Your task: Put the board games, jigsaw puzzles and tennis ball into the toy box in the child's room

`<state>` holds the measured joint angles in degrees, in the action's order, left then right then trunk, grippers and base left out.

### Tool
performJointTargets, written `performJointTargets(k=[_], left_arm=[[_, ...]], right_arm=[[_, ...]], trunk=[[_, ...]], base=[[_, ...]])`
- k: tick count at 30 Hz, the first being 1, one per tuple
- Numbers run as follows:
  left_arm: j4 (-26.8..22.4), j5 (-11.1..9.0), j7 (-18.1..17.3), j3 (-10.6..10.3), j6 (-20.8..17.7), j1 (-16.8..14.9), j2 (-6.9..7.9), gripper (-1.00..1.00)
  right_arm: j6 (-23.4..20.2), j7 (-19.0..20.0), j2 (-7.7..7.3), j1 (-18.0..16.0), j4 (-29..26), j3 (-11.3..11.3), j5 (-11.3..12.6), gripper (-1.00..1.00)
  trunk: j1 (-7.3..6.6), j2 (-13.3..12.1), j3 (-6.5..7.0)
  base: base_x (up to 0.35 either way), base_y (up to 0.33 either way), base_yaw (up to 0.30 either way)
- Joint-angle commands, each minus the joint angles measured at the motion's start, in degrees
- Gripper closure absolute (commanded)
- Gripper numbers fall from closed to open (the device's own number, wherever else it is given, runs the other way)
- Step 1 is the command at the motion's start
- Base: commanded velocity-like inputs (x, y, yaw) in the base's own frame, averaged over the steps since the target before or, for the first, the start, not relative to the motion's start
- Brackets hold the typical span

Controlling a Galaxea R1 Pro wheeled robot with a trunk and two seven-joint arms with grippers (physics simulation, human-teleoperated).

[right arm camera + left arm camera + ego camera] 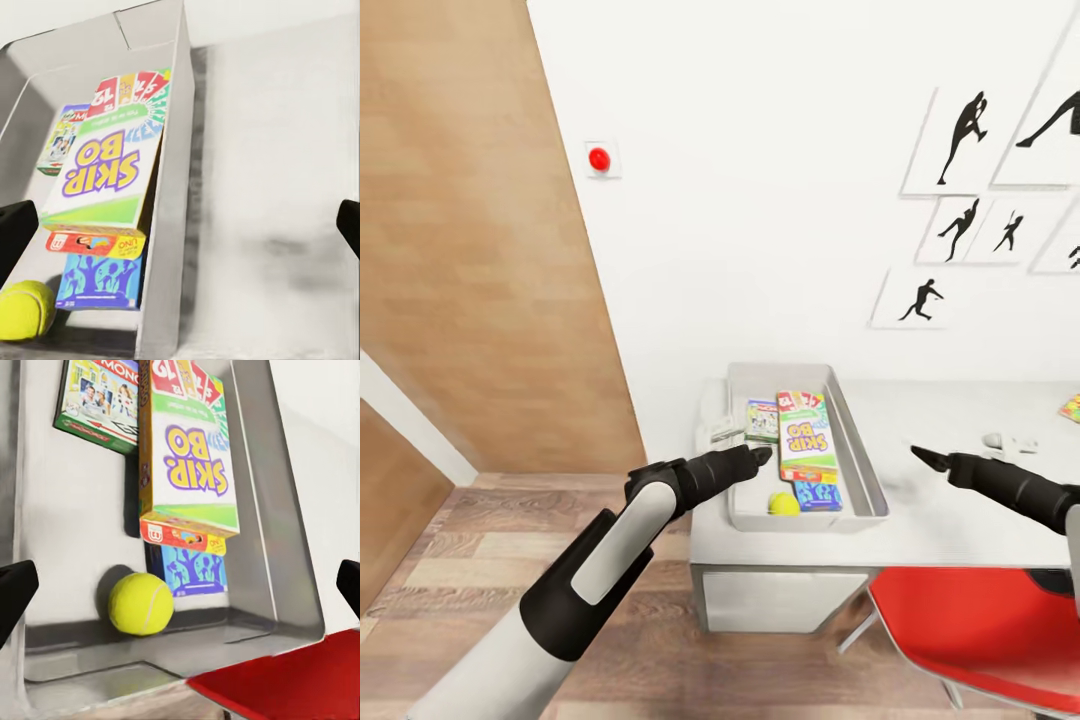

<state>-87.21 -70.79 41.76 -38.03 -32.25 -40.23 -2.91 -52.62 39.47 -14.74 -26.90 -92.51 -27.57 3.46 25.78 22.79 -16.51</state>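
Head view: toy box (865,470) lies between wide-spread left hand (765,455) and right hand (920,456).

grey toy box (174,150), open-topped, holding: one skip-bo board game (112,176), yellow, green and red, lying tilted on top of a smaller blue board game (101,281) whose near end sticks out from under it; one white-green board game (58,142) partly hidden behind the skip-bo box; one tennis ball (24,309) in the near corner, just beside the blue box. pale grey table (277,187) top alongside the box wall. dark fingertips (15,236) of the right gripper at both edges of the view, spread wide with nothing between them.
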Motion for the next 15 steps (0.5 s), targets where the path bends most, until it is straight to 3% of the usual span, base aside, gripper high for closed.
performJointTargets(k=[1,8,13,15], left_arm=[[-0.2,-0.5,0.5,0.0,0.0,0.0,0.01,-1.0],[-1.1,-0.4,0.5,-0.1,0.0,0.0,0.03,-1.0],[-1.4,-0.4,0.5,-0.1,0.0,0.0,0.02,-1.0],[-2.1,0.3,0.2,0.5,0.6,-0.6,0.67,-1.0]], right_arm=[[-0.5,0.4,-0.16,-0.1,0.0,-0.5,0.3,-1.0],[-0.5,1.5,-0.59,0.0,0.0,-1.8,0.4,-1.0],[-0.5,1.8,-0.58,0.0,0.0,-2.2,0.4,-1.0],[-0.4,2.5,-0.82,-0.7,-0.7,-1.5,0.5,-1.0]], trunk=[[0.01,0.1,-0.11],[0.01,0.1,-0.11],[0.01,0.1,-0.11],[0.01,0.1,-0.11]], base=[[-0.31,0.0,0.0],[-0.196,0.0,0.0],[-0.069,0.0,0.0],[0.0,0.0,0.0]])
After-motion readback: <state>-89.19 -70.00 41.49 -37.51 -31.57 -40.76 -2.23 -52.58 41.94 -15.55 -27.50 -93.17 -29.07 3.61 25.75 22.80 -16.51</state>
